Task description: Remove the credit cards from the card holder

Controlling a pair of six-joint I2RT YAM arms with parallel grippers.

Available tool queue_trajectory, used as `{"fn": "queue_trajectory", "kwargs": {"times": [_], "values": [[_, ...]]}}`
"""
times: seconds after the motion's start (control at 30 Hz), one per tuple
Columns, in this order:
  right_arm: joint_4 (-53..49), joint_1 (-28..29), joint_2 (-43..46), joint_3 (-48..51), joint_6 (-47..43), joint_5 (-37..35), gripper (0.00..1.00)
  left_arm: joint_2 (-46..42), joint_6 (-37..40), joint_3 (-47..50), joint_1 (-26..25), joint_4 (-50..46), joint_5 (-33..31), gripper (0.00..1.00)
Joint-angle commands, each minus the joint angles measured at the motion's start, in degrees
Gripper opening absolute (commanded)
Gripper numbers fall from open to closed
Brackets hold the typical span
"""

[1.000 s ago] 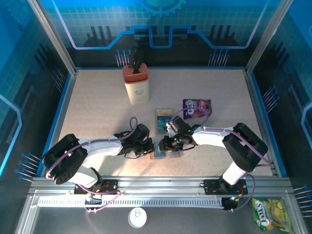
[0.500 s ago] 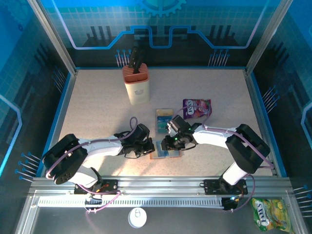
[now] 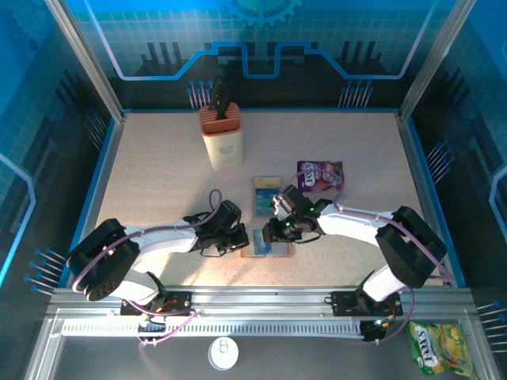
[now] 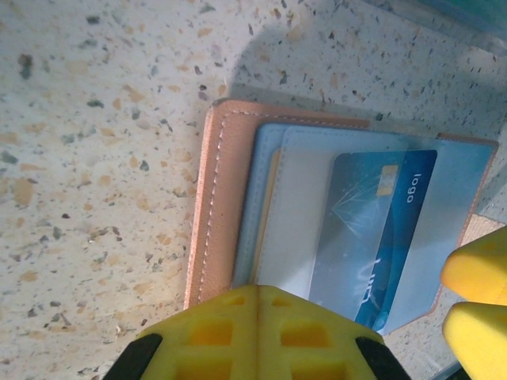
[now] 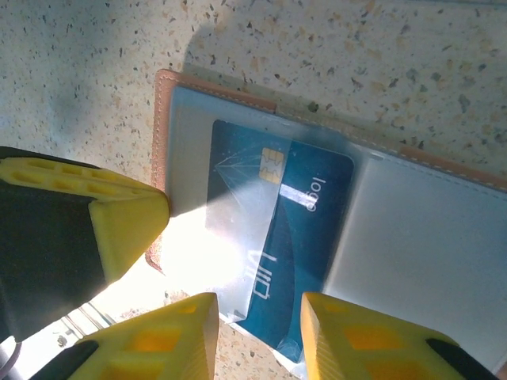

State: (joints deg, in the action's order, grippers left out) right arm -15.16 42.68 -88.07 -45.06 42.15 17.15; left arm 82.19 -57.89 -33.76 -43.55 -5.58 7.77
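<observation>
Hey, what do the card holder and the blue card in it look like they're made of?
The card holder looks like tan leather or a faux version, matte, with a stitched seam along its edge. The blue card seems to be smooth printed plastic, with a chip patch and lettering on its face.

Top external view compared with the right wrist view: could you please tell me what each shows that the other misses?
From above: the knife block, the purple snack packet and a green packet off the table. From the right wrist: the blue card with its chip and "logo" print, its end lying between the right claw's yellow fingers. Both: the open card holder on the speckled table.
</observation>
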Motion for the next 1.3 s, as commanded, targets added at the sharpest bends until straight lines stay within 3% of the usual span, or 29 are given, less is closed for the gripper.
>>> {"fn": "queue_trajectory", "kwargs": {"times": [0.0, 0.53, 1.27], "values": [[2.0, -0.9, -0.4, 0.5, 0.9, 2.5, 0.33, -1.8, 1.6, -2.2, 0.3, -1.8, 1.0, 0.00], [4.4, 0.2, -5.5, 0.5, 1.6, 4.8, 0.34, 0.1, 0.5, -1.0, 0.2, -0.4, 1.3, 0.00], [-0.1, 0.3, -1.4, -0.6, 0.3, 3.9, 0.34, 1.6, 0.4, -2.4, -0.4, 2.2, 2.9, 0.00]]}}
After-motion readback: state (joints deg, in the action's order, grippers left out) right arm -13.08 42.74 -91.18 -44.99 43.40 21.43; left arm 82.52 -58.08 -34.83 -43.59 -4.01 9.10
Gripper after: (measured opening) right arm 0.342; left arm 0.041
